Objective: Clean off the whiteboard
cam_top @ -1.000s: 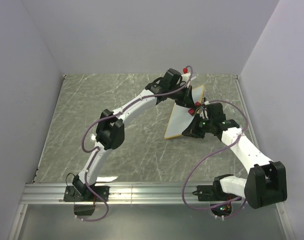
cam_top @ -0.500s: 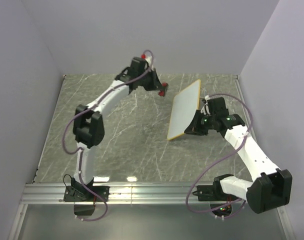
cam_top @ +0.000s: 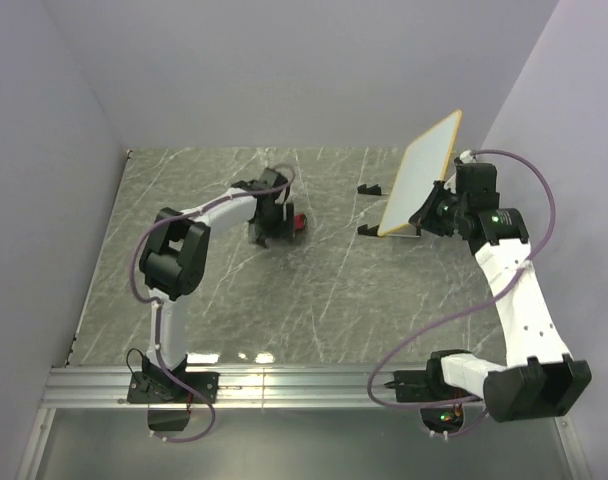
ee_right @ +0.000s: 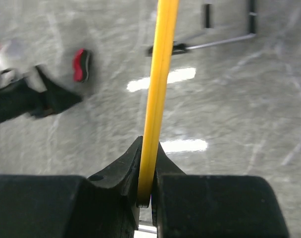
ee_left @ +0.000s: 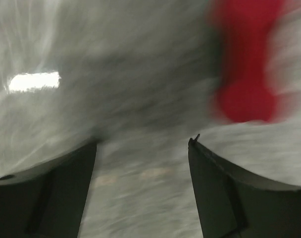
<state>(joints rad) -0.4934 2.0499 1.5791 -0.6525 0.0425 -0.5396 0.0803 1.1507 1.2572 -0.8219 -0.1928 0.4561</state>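
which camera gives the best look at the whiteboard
The top external view: it shows the whiteboard with its whole white face and yellow frame, held up tilted by the right gripper. The right wrist view shows only its yellow edge, clamped between the fingers. The left wrist view does not show it.

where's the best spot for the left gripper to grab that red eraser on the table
Probably grip the red eraser across its narrow width, coming down from above: it lies low on the table, so only its sides are free. The open left gripper is just beside it; blur hides finer shape.
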